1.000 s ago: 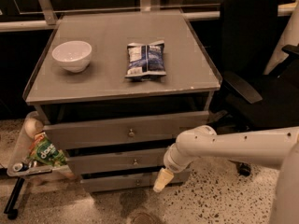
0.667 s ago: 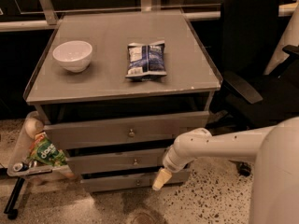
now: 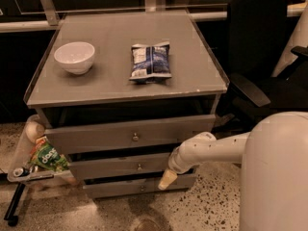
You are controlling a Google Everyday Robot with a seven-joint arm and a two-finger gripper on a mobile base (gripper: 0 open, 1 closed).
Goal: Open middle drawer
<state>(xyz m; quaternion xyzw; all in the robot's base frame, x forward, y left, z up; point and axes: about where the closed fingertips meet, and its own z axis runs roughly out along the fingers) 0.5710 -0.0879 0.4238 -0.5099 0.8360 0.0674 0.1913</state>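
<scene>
where the white arm ends, the gripper hangs low before the cabinet's right side, just under the middle drawer; whether it is parted or closed i cannot tell. that drawer sits between a taller front and a narrower front. on top lie a bowl and a snack bag.
</scene>
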